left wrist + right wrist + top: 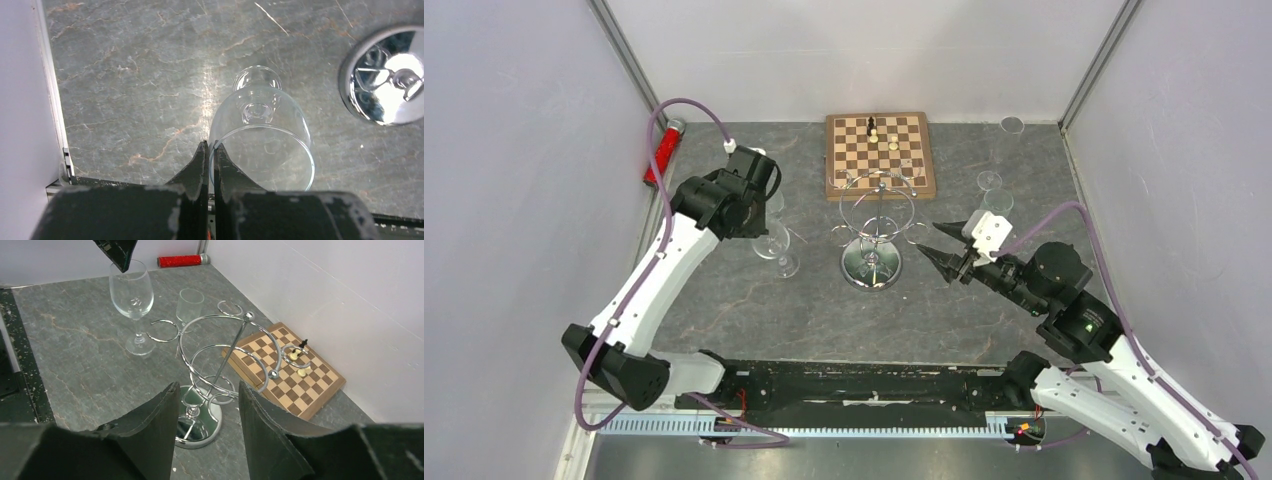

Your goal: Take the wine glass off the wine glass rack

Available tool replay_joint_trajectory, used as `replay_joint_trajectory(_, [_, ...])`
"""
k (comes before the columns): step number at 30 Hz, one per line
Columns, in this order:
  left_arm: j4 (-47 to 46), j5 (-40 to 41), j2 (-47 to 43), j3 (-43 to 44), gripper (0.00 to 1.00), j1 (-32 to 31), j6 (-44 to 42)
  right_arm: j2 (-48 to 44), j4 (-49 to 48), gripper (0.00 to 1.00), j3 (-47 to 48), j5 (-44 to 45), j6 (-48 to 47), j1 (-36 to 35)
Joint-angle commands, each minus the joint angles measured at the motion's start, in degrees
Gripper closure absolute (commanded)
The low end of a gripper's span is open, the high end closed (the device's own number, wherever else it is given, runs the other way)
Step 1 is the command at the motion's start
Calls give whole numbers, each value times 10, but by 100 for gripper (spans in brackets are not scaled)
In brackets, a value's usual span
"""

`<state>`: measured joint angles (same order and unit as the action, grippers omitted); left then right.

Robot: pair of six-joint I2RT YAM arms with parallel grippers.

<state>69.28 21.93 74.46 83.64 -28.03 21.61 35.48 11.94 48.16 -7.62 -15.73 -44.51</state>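
The chrome wine glass rack stands mid-table on its round mirrored base, and no glass hangs on its loop arms. A clear wine glass stands upright to the rack's left, its foot down at the table top. My left gripper is shut on the glass's rim, one finger inside the bowl and one outside. My right gripper is open and empty just right of the rack, its jaws framing the rack's base.
A wooden chessboard with a few pieces lies behind the rack. A short tumbler stands beyond the wine glass. A red cylinder lies by the left wall. Two more glasses stand at the back right.
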Motion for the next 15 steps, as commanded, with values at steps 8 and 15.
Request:
replay_joint_trajectory(8, [-67, -28, 43, 39, 98, 83, -51, 12, -10, 49, 24, 70, 46, -1])
replay_joint_trajectory(15, [-72, -37, 84, 62, 98, 106, -54, 14, -12, 48, 17, 68, 58, 0])
